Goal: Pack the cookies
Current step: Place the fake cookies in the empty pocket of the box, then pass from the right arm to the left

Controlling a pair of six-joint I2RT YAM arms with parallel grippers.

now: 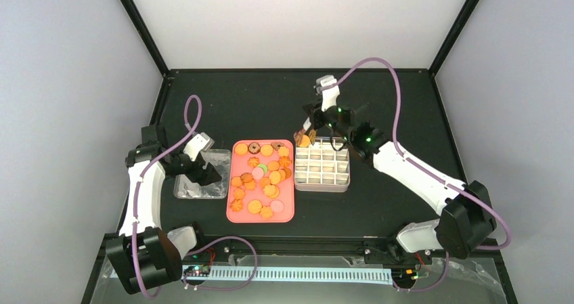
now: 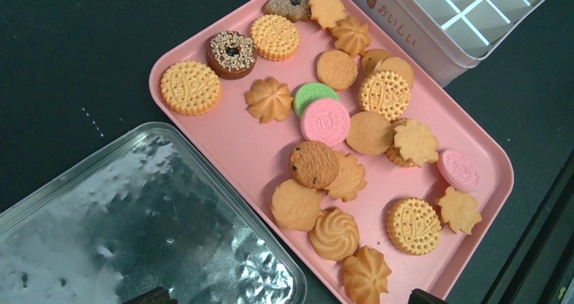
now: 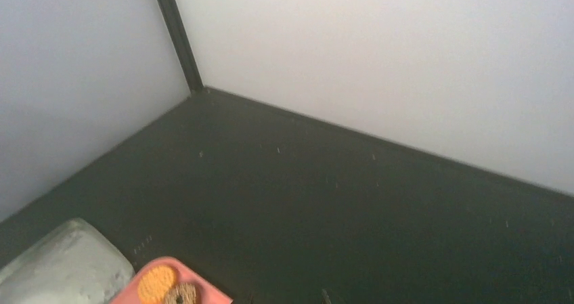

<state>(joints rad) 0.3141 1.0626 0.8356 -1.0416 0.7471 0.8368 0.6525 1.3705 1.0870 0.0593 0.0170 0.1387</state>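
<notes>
Pale grey walls (image 1: pixel 284 19) close in a black tabletop (image 1: pixel 271 101) on three sides, seen from above with two white robot arms mounted at the near edge. At the centre lies a pink tray (image 1: pixel 233 212), long side running away from the arms, and nearly all the cookies (image 1: pixel 260 179) are scattered loosely on it, some overlapping. Most are golden rounds and swirled flower shapes. Among them the left wrist view shows a brown ring with sprinkles (image 2: pixel 231 52) near the tray's far end, and a pink cookie (image 2: pixel 325 121) lying partly over a green cookie (image 2: pixel 313 95) near the middle. Just beside the tray's right edge stands a white tin (image 1: pixel 323 182) divided into a grid of small square cells, with Japanese lettering on its side. To the left of the tray, right up against it, lies a shiny silver lid (image 1: pixel 196 189). The left fingers (image 1: pixel 206 174) hang over this lid, spread wide apart and holding nothing. The right arm reaches in from the right, and the right fingers (image 1: pixel 309 131) sit above the tin's far left corner, closed partway on an orange cookie (image 1: pixel 304 141), as far as the overhead view shows. The right wrist view looks mostly at the far wall and bare tabletop, with a corner of the tray at the bottom.
</notes>
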